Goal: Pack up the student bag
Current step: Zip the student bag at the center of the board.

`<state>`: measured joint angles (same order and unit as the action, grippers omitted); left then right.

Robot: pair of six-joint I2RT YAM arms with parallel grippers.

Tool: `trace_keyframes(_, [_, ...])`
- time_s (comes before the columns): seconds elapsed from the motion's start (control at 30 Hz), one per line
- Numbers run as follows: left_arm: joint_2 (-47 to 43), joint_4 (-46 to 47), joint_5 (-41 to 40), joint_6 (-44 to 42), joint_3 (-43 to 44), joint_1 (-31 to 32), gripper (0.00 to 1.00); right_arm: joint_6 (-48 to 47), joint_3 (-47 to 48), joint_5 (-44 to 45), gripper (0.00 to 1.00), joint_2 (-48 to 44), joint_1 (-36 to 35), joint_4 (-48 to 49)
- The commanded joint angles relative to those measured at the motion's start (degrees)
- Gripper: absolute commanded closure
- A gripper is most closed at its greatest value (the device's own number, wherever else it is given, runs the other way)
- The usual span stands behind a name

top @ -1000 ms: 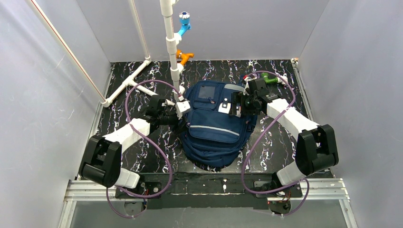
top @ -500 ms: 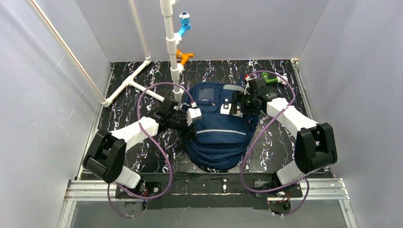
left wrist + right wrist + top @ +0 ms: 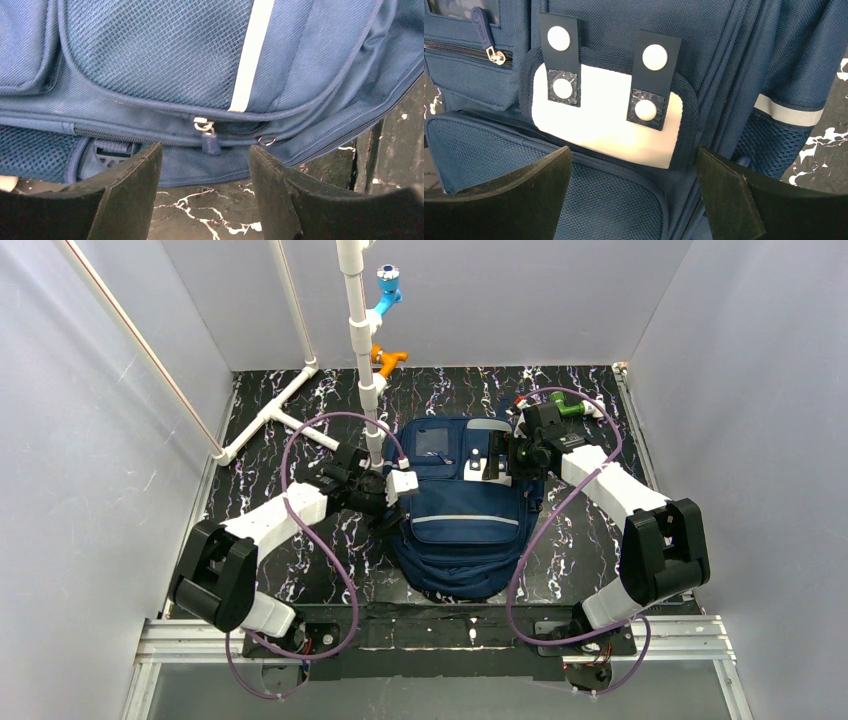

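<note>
Across the student bag (image 3: 460, 530), navy, grey-striped, your left gripper (image 3: 205, 155) at its side, right gripper (image 3: 634, 152) over its white patch (image 3: 604, 125), both agape.

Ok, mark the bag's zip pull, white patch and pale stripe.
zip pull (image 3: 211, 145), left wrist view, on its blue tab.
white patch (image 3: 606, 135), right wrist view, on its bare middle.
pale stripe (image 3: 248, 60), left wrist view, mid-length.

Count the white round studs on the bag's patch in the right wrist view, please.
4, near the top edge of the white patch of the student bag: upper left stud, lower left stud, upper right stud, lower right stud. None seems hidden here.
</note>
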<state>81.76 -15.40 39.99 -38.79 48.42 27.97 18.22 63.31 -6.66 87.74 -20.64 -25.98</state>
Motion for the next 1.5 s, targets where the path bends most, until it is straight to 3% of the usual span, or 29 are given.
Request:
trace_keyframes(0.0, [0.82,-5.53,-0.97,-6.42,3.95,-1.15,0.37,0.79,1.56,-3.75,0.02,0.48,-0.8,0.31])
trace_keyframes(0.13, [4.31,-7.27,3.37,-6.57,6.19,-0.88,0.4,0.64,1.56,-3.83,0.02,0.29,-0.8,0.16])
trace_keyframes(0.4, [6.59,-6.49,-0.13,-6.65,5.8,1.39,0.43,0.98,1.29,-4.38,0.02,0.53,-0.8,0.56])
trace_keyframes(0.53, [7.53,-6.49,-2.98,-6.9,6.2,2.31,0.52,1.33,0.93,-4.65,0.02,0.92,-0.8,0.83])
trace_keyframes(0.6, [7.68,-6.64,-4.18,-7.16,6.08,3.15,0.6,1.75,0.35,-4.68,0.02,1.1,-0.8,1.3])
trace_keyframes(0.7, [7.09,-8.32,-6.32,-7.56,5.81,4.44,0.9,3.01,-1.22,-4.11,0.02,0.75,-0.8,2.43])
trace_keyframes(0.77, [5.69,-8.48,-7.65,-7.05,5.08,4.86,0.99,5.02,-2.99,-4.17,0.02,0.16,-0.8,4.39])
trace_keyframes(0.97, [0.8,-10.48,-9.47,-4.16,4.34,5.69,1.0,7.57,-7.31,-1.6,0.1,-2.27,-0.72,7.11])
trace_keyframes(1.23, [-0.54,-9.91,-8.79,-2.83,2.49,6.76,1.0,2.92,-6.56,2.5,0.02,-7.76,0.34,-2.25])
trace_keyframes(1.47, [-0.36,-10.0,-8.81,-3.09,1.96,6.84,1.0,2.09,-10.88,-8.55,0.02,-14.19,6.7,-7.42])
